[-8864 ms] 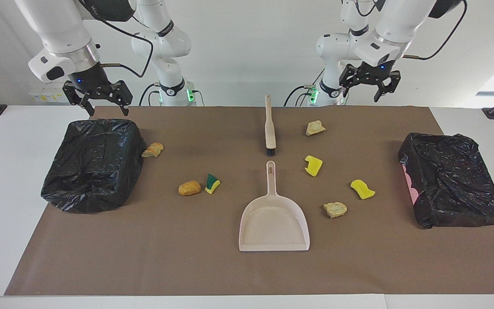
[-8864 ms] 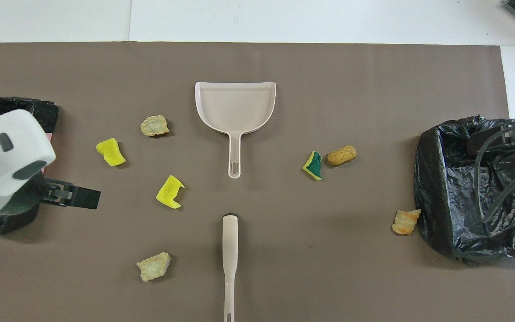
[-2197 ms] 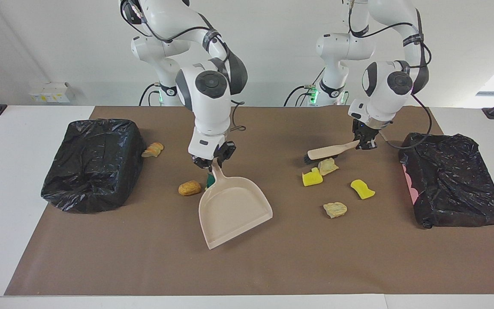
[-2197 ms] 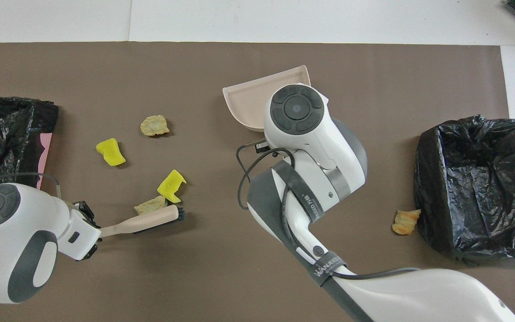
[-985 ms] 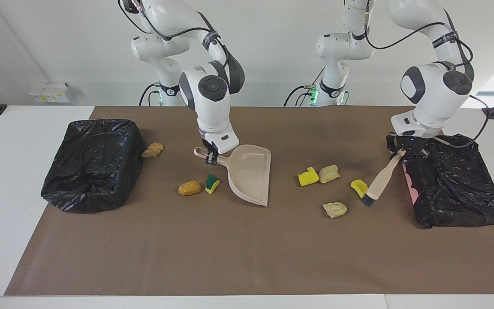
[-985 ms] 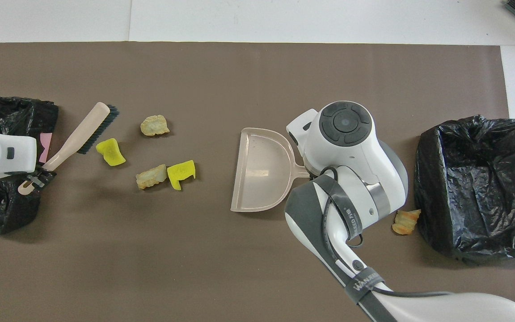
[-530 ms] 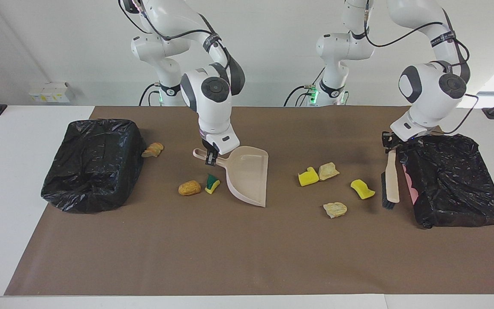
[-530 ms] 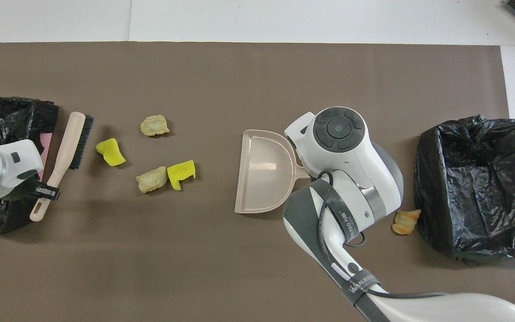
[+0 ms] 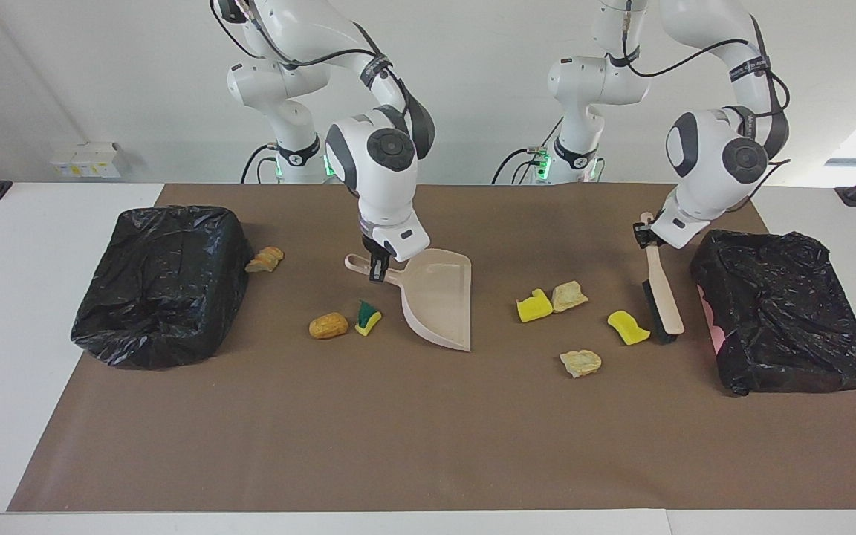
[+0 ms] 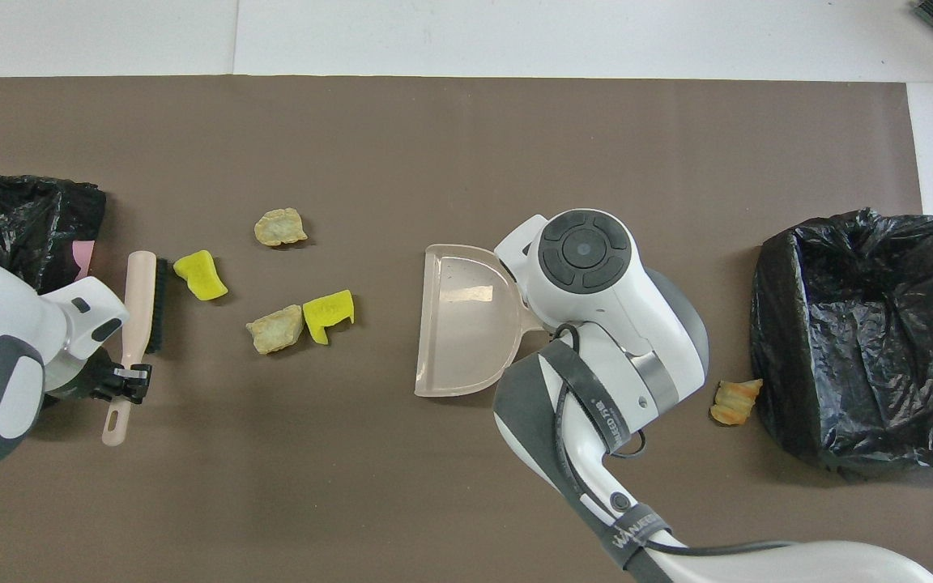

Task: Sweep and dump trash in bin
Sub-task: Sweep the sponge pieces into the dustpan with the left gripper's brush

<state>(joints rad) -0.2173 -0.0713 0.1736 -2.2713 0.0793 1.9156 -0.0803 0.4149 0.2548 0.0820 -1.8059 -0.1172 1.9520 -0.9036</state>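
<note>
The right gripper (image 9: 378, 269) has its jaws pinched on the handle of the dustpan (image 9: 439, 303), which stands tilted near the middle of the brown mat (image 9: 398, 446), its open mouth turned toward the left arm's end of the table (image 9: 19, 282).

The left gripper (image 9: 647, 239) has its jaws clamped on the handle of the brush (image 9: 660, 293), well apart from the dustpan toward the left arm's end. The brush lies low along the mat, bristles facing the dustpan, just beside a black-lined bin (image 9: 785, 319) at that end.

The trash is all on the mat, none in the dustpan. Between dustpan and brush lie four pieces: a yellow sponge bit (image 9: 533, 306) touching a beige chunk (image 9: 569, 296), a second yellow bit (image 9: 627, 327) just beside the bristles, and another beige chunk (image 9: 581, 362) farther from the robots than the rest.

On the handle side of the dustpan, toward the right arm's end, a green-and-yellow wedge (image 9: 368, 317) sits just beside the pan, with an orange-brown lump (image 9: 328, 325) next to it. A second orange lump (image 9: 265, 258) lies nearer the robots than those two, against the other black-lined bin (image 9: 164, 282), which stands well apart from the dustpan at the right arm's end.
</note>
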